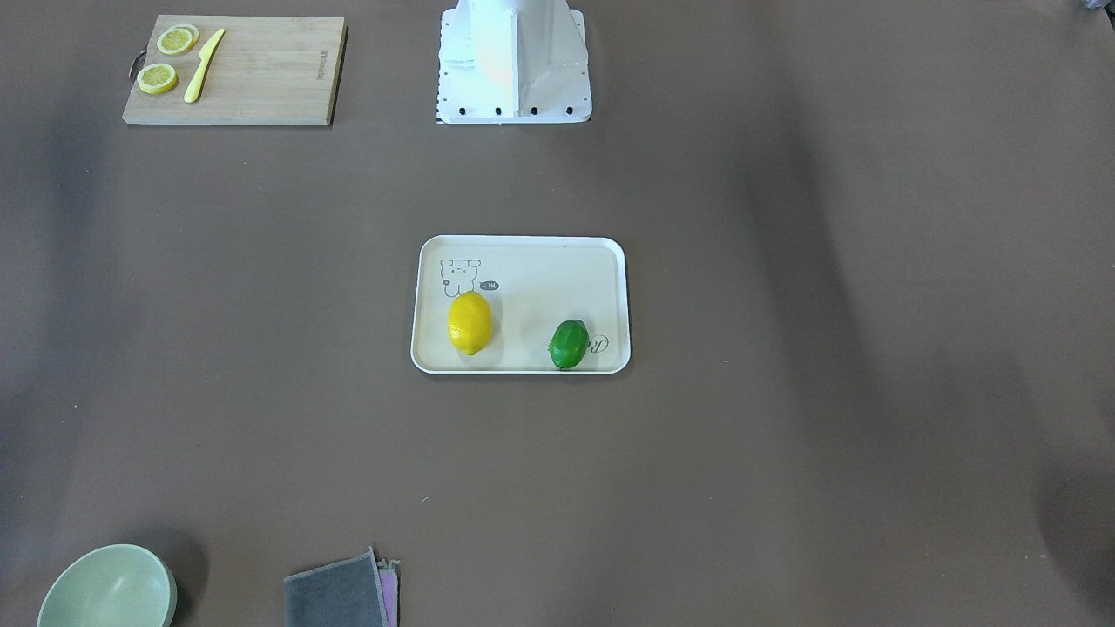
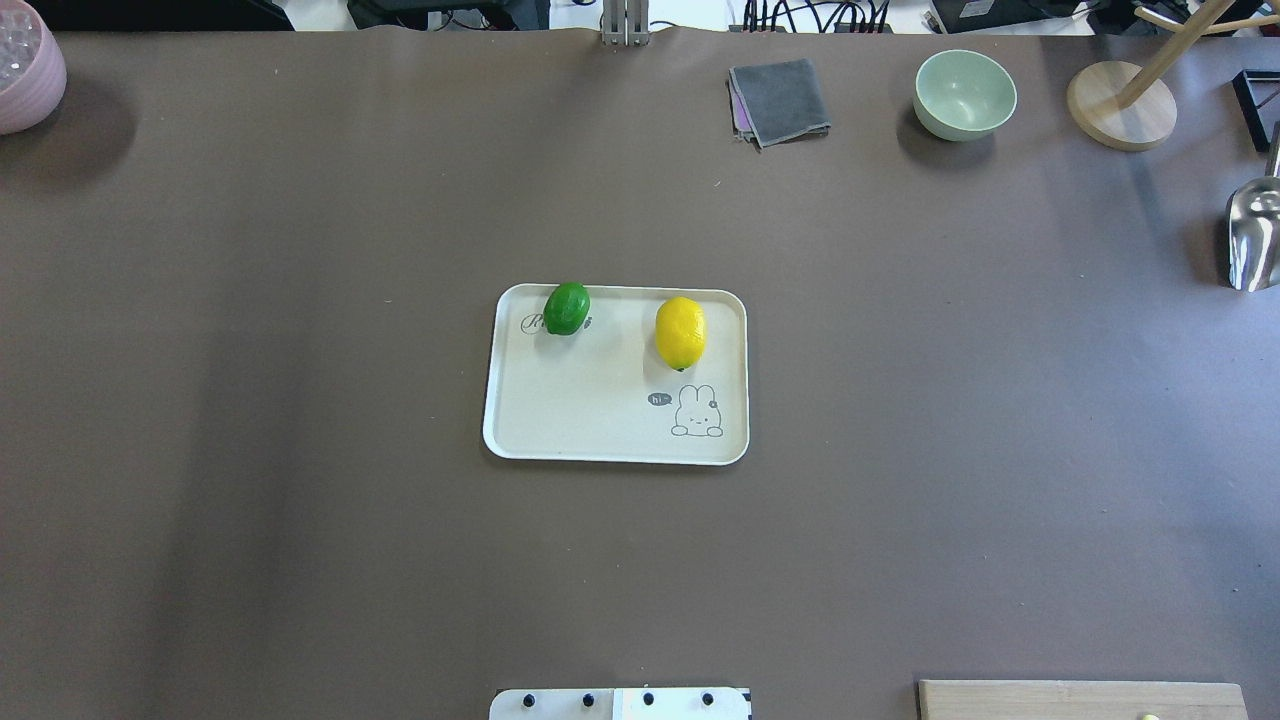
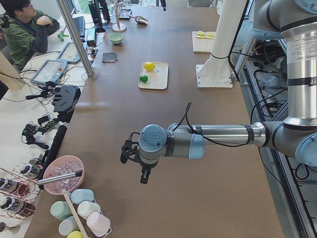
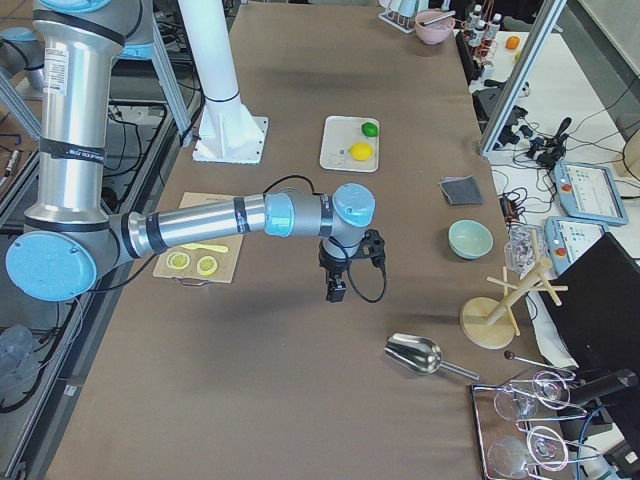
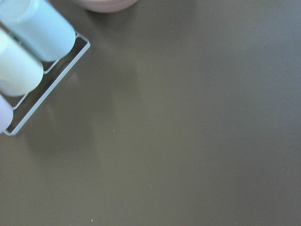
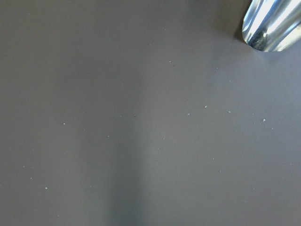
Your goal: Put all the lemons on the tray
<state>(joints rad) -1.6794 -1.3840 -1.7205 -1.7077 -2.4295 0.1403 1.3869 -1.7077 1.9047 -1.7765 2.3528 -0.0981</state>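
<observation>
The yellow lemon (image 1: pixel 470 322) and the green lemon (image 1: pixel 569 344) both lie on the cream tray (image 1: pixel 523 261) at the table's middle. From overhead the green lemon (image 2: pixel 566 308) sits at the tray's (image 2: pixel 580 420) far left corner and the yellow lemon (image 2: pixel 680 333) at its far right. My left gripper (image 3: pixel 143 177) hangs over bare table far from the tray, near the table's left end. My right gripper (image 4: pixel 336 291) hangs over bare table toward the right end. Both show only in the side views, and both are open.
A wooden cutting board (image 1: pixel 261 78) with lemon slices (image 1: pixel 157 78) and a yellow knife (image 1: pixel 203 65) lies by the robot base. A green bowl (image 2: pixel 964 94), grey cloth (image 2: pixel 780 100), wooden stand (image 2: pixel 1120 105) and metal scoop (image 2: pixel 1255 235) sit far right. A pink bowl (image 2: pixel 25 70) sits far left.
</observation>
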